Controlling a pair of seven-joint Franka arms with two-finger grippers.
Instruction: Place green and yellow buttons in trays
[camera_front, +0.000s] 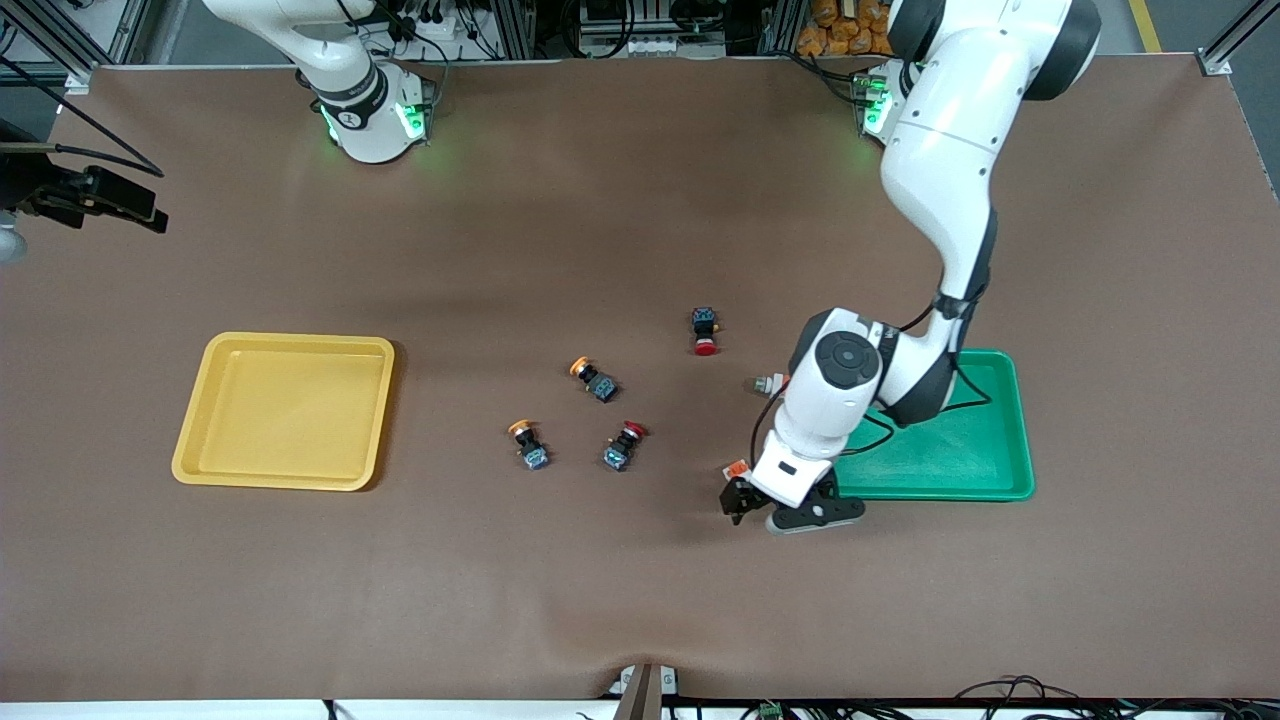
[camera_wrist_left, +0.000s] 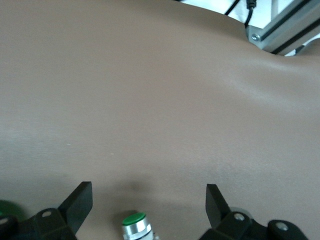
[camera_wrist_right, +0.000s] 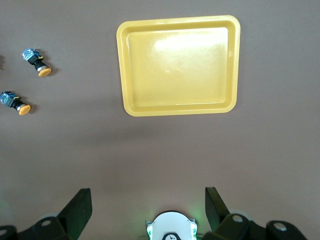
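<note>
lying between left fingers (camera_wrist_left: 80, 202) — green-capped button (camera_wrist_left: 136, 226)

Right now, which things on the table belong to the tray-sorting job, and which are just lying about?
Job: two yellow-capped buttons; two silver buttons, one under the open left claw, one beside the green tray; yellow tray; green tray.

Lying about: two red-capped switches.

We find no legible text, label, brand name, number or sign in any of the three views. The arm housings, the trays and the switches carry no marking that we can read. The small dark marks on the arm base collars are too small to make out.
</note>
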